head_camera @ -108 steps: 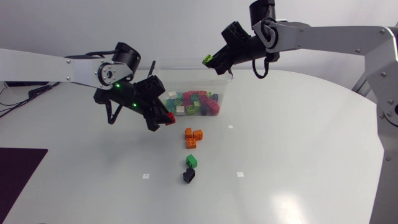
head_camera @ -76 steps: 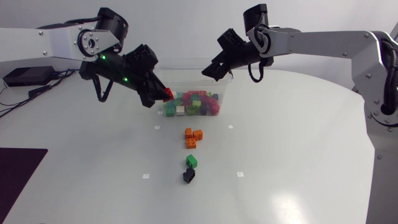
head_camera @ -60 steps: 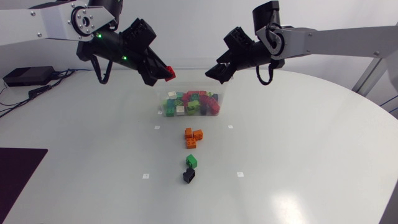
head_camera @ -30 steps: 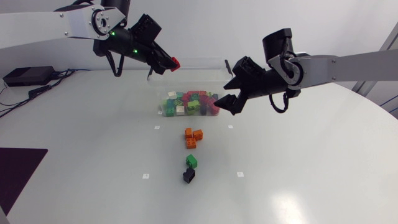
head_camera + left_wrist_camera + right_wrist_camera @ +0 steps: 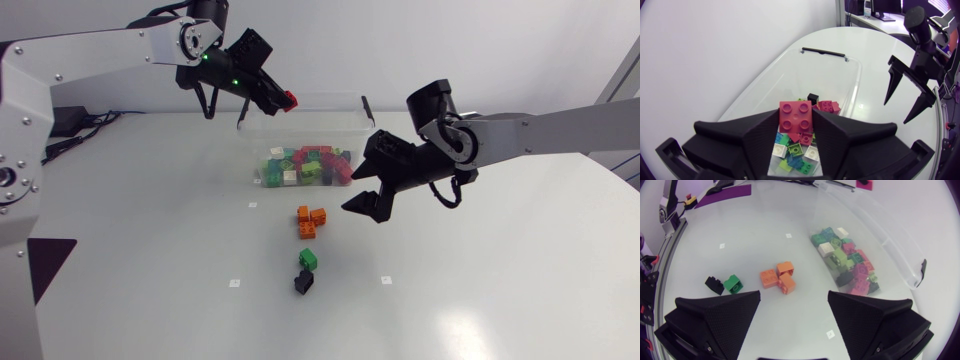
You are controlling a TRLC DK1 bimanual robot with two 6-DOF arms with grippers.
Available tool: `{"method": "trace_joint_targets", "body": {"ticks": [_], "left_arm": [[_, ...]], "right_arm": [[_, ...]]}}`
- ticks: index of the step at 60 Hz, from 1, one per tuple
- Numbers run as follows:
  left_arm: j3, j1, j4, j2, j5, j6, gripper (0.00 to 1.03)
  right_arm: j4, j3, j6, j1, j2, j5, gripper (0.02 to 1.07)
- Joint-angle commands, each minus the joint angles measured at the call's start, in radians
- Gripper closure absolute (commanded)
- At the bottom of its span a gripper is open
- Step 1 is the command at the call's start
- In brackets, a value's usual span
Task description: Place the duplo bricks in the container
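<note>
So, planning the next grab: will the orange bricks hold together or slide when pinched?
Probably stiff: the orange bricks look like hard moulded blocks. Small, so likely light and apt to slide on the smooth table. Whether they are clipped together is unclear; the clump may split.

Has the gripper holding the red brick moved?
Yes. The left gripper, shut on the red brick, has gone from beside the container's near left corner, up and away, to above its far side.
</note>
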Motion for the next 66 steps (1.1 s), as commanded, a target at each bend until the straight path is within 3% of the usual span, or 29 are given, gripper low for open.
{"method": "trace_joint_targets", "body": {"ticks": [1, 8, 25, 50, 66], "left_arm": [[0.079, 0.005, -0.023, 0.061, -0.006, -0.021, 0.24], [0.105, 0.000, -0.036, 0.071, -0.014, -0.014, 0.06], [0.023, 0.008, -0.069, -0.028, -0.016, 0.027, 0.05], [-0.378, 0.016, -0.069, -0.354, -0.008, 0.202, 0.06], [-0.558, 0.023, -0.078, -0.450, 0.007, 0.294, 0.06]], "right_arm": [[-0.041, 0.029, -0.054, 0.009, 0.062, -0.005, 0.10], [-0.090, 0.097, -0.092, 0.009, 0.131, -0.002, 0.10], [-0.187, 0.232, -0.172, 0.043, 0.247, 0.035, 0.10], [-0.351, 0.406, -0.278, 0.078, 0.368, 0.084, 0.10], [-0.437, 0.511, -0.307, 0.106, 0.445, 0.120, 0.13]]}}
